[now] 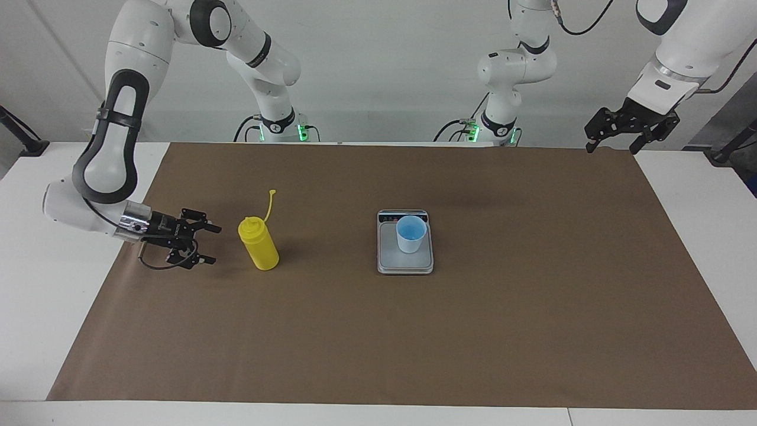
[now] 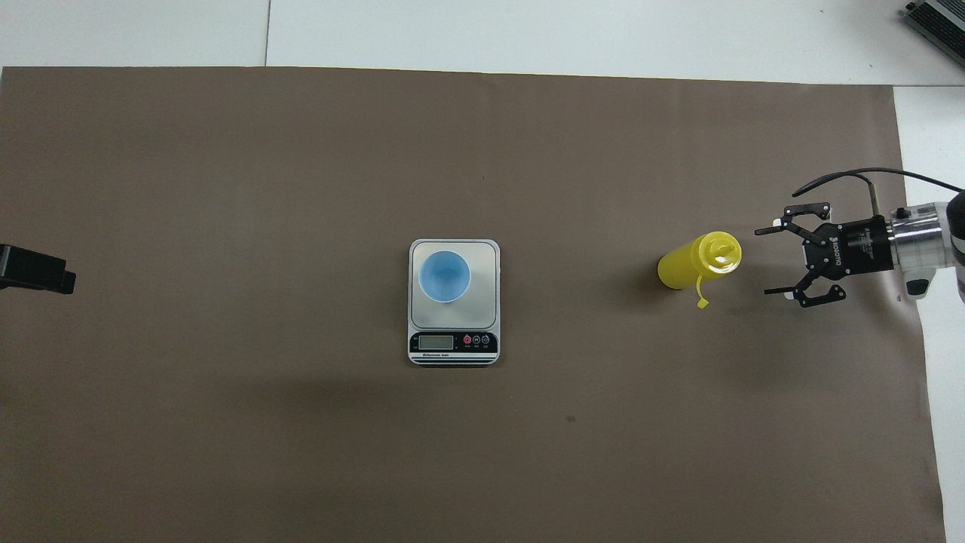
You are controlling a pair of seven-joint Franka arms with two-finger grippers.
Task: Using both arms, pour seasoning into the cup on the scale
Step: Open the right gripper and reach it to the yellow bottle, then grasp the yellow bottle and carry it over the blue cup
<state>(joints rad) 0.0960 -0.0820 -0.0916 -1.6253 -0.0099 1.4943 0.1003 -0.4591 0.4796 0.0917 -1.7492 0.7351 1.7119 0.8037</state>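
Note:
The yellow seasoning bottle (image 1: pixel 258 244) stands upright on the brown mat toward the right arm's end of the table, cap strap sticking up; it also shows in the overhead view (image 2: pixel 697 262). My right gripper (image 1: pixel 216 244) is open, held low and slanting down beside the bottle, a short gap away, fingers pointing at it; it also shows in the overhead view (image 2: pixel 762 261). The light blue cup (image 1: pixel 411 234) stands on the silver scale (image 1: pixel 390 258) mid-table; the overhead view shows the cup (image 2: pixel 444 276) and the scale (image 2: pixel 488 302). My left gripper (image 1: pixel 612 142) waits, open, raised over the middle of the mat's end.
A brown mat (image 1: pixel 532 307) covers most of the white table (image 1: pixel 698 195). The scale's dark display strip (image 2: pixel 452 342) lies on its edge nearer the robots. The left gripper's tip (image 2: pixel 38 269) shows at the overhead view's edge.

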